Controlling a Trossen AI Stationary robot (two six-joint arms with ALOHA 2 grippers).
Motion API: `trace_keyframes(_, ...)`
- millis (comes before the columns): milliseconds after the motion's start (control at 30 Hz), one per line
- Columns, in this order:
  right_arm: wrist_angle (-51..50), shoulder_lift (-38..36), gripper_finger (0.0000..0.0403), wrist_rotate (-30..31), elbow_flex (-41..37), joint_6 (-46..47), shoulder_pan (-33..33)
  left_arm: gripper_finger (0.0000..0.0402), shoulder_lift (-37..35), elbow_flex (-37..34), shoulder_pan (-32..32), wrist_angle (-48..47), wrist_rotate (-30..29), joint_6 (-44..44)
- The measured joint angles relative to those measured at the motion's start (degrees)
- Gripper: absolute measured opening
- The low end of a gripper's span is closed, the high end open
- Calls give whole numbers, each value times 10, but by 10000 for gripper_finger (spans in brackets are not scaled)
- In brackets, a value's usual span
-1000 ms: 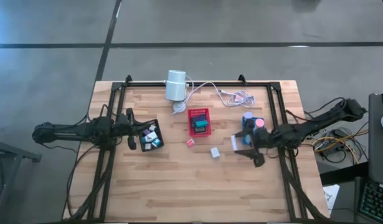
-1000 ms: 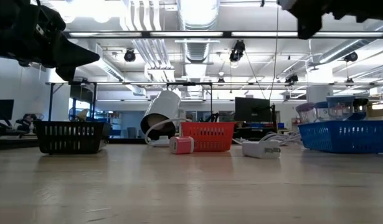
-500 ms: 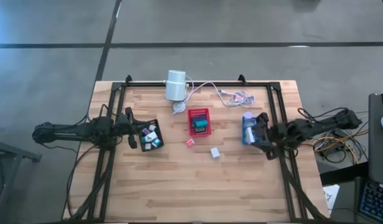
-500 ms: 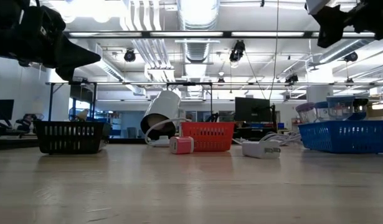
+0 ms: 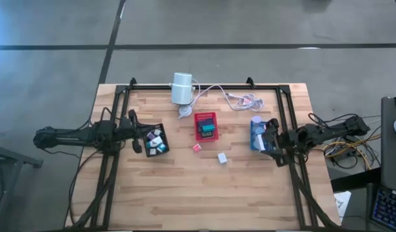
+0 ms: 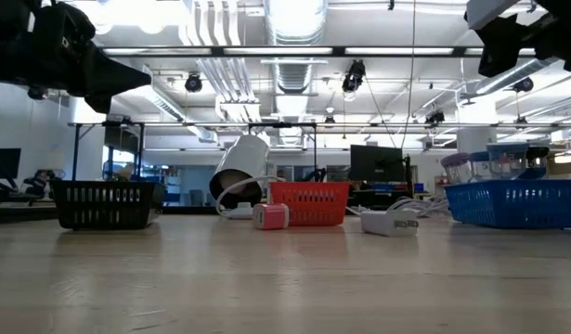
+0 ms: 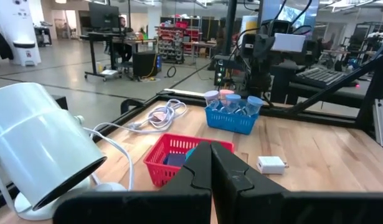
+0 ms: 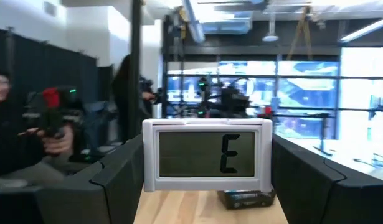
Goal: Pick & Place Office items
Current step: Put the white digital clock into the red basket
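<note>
two arms up off the table. right gripper point(image 5: 270, 138) carries a white calculator point(image 8: 207, 155) pinched between its wide-set fingers point(image 8: 119, 177), display showing an "e", just over the blue tray point(image 5: 257, 134). carry step, likely; next move calls for lowering and letting go inside that tray. left gripper point(image 5: 137, 132) clenched on nothing, waiting beside the black tray point(image 5: 155, 140) of small pieces. loose beyond the right gripper: a pink block point(image 5: 196, 147) and a white block point(image 5: 221, 158), near the red tray point(image 5: 205, 126).

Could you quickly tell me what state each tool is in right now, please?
Left tool: closed, holding nothing, beside the black tray.
Right tool: closed on a small white display unit, above the blue tray.
</note>
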Motion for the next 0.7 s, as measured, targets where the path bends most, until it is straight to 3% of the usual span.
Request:
trace_keyframes(133,-3,1,277,-26,0,-3,0,0,0,0,0,0,0,0)
trace_keyframes(500,-18,1,277,-20,0,-10,0,0,0,0,0,7,0,-6)
trace_keyframes(700,-9,1,277,-7,0,10,0,0,0,0,0,71,-14,10)
